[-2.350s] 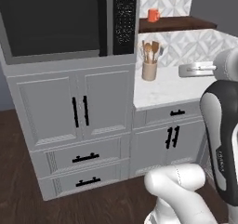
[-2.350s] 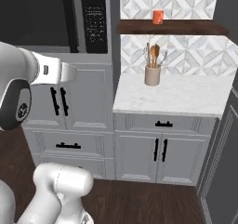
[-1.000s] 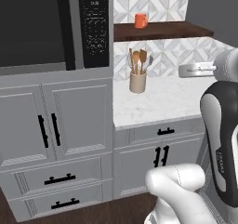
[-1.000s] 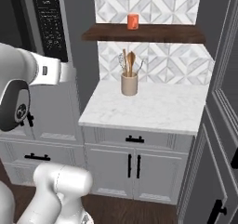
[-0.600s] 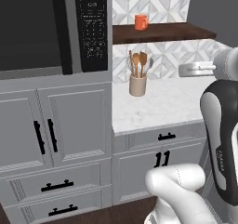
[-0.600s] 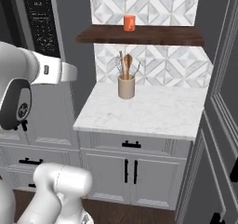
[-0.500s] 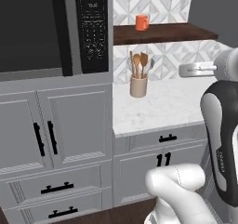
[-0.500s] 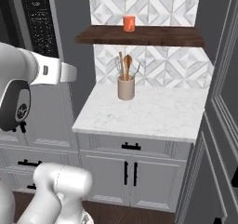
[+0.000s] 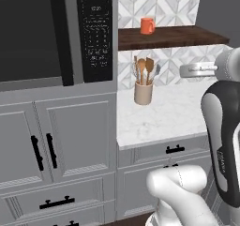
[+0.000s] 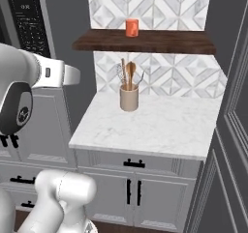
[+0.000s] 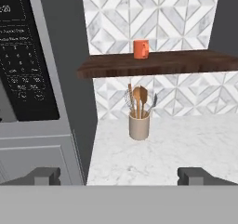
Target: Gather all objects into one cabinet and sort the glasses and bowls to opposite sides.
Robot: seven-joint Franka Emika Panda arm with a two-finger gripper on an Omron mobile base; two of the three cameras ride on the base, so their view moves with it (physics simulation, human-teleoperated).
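Two dark fingertips of the gripper [image 11: 118, 175] stand wide apart at the bottom of the hand view, holding nothing. Beyond them lies the white marble counter [image 10: 160, 125], with the beige utensil holder [image 10: 129, 99] of wooden spoons near the tiled wall. Farther up, one orange mug [image 10: 131, 27] stands upright on the dark wooden shelf [image 10: 145, 42]. Since earlier, both base views have swung right: the microwave [image 9: 56, 33] has slid leftward, the counter sits more central.

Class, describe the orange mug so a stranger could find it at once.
Find the dark wooden shelf on the tiled wall, right of the microwave. The orange mug stands alone on it, above the beige utensil holder on the counter; it is the one bright orange thing there.
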